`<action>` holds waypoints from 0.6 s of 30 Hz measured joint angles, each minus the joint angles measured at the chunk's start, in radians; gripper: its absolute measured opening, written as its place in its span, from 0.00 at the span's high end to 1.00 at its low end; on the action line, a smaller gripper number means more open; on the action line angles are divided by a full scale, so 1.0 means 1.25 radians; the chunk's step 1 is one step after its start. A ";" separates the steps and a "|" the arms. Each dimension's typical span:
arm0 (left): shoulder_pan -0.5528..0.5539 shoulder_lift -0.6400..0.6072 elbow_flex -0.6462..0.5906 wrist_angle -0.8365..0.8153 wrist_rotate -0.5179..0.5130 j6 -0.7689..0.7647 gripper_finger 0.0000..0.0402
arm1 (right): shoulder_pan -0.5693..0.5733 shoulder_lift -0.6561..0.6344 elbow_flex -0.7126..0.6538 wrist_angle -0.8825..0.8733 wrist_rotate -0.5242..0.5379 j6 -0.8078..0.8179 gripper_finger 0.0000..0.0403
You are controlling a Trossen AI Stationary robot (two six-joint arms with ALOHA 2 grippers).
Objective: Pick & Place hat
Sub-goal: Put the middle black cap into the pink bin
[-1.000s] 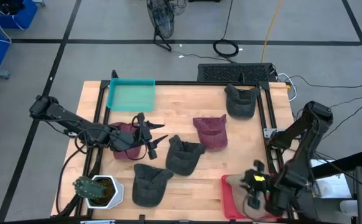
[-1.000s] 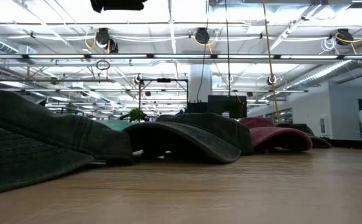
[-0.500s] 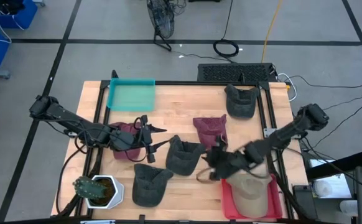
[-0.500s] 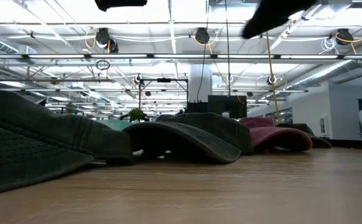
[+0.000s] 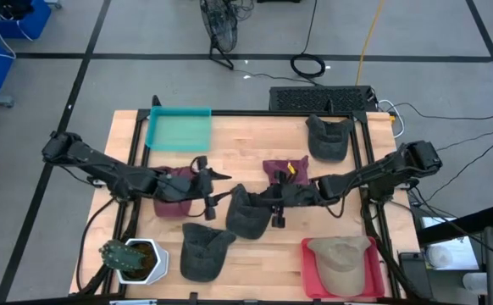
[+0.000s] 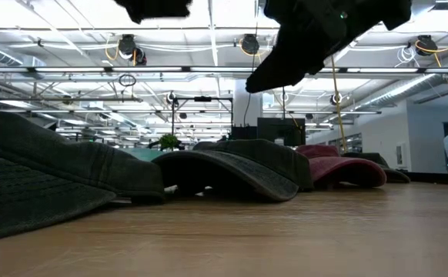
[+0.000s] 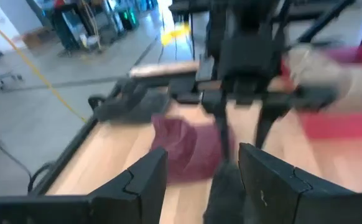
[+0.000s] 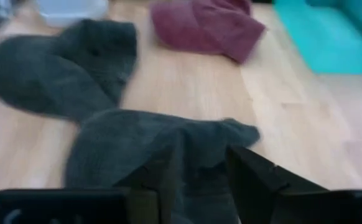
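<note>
Lying on the wooden surface [image 5: 255,135]: six hats. Dark grey hat [image 5: 249,212] at centre, directly beneath the right end effector [image 5: 276,207], fingers apart, gripping nothing. Maroon hat [image 5: 287,174] just behind the right arm. Second maroon hat [image 5: 172,191] under the left end effector [image 5: 206,193], fingers spread, empty. Grey hat [image 5: 202,250] near the front edge; another grey hat [image 5: 329,138] at the far right. Tan hat [image 5: 341,261] in red tray [image 5: 312,275]. Teal tray [image 5: 179,129], potted plant [image 5: 132,258]. No legible lettering; left wrist view blurred.
</note>
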 joint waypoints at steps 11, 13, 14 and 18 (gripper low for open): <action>0.023 0.030 0.000 0.119 0.056 -0.027 0.50 | 0.010 0.004 -0.063 0.066 -0.028 0.045 0.59; 0.015 0.029 0.000 0.118 0.056 -0.047 0.50 | 0.016 0.003 -0.074 0.074 -0.001 0.071 0.59; 0.012 0.028 0.000 0.123 0.055 -0.053 0.50 | 0.017 0.003 -0.080 0.075 0.014 0.085 0.59; 0.007 0.043 0.000 0.119 0.057 -0.079 0.50 | 0.037 0.004 -0.099 0.073 0.033 0.155 0.59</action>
